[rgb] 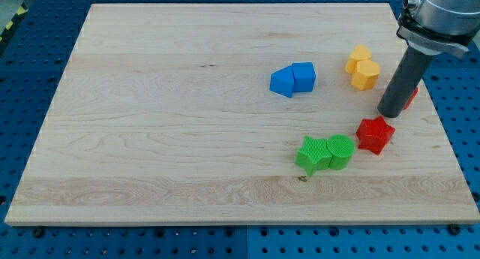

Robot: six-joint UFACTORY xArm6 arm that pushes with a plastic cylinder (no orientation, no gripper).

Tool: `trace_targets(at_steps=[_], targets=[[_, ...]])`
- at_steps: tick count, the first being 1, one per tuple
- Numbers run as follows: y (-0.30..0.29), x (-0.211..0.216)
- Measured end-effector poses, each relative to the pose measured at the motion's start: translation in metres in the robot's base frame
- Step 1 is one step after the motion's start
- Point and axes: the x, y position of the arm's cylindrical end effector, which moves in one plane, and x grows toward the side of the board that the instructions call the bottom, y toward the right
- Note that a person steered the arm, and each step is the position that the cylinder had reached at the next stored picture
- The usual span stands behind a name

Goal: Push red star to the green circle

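The red star lies on the wooden board, just to the right of the green circle, with a thin gap between them. A green star touches the circle's left side. My tip stands just above and to the right of the red star, apart from it. Behind the rod a second red block is mostly hidden.
Two yellow blocks sit close together at the view's upper right. Two blue blocks sit together near the board's middle top. The board's right edge is near the red blocks.
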Motion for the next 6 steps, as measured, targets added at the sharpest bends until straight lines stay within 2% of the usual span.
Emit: trace_targets(at_steps=[4,5,6], targets=[[-0.001,0.063],[-0.001,0.057],[0.000,0.010]])
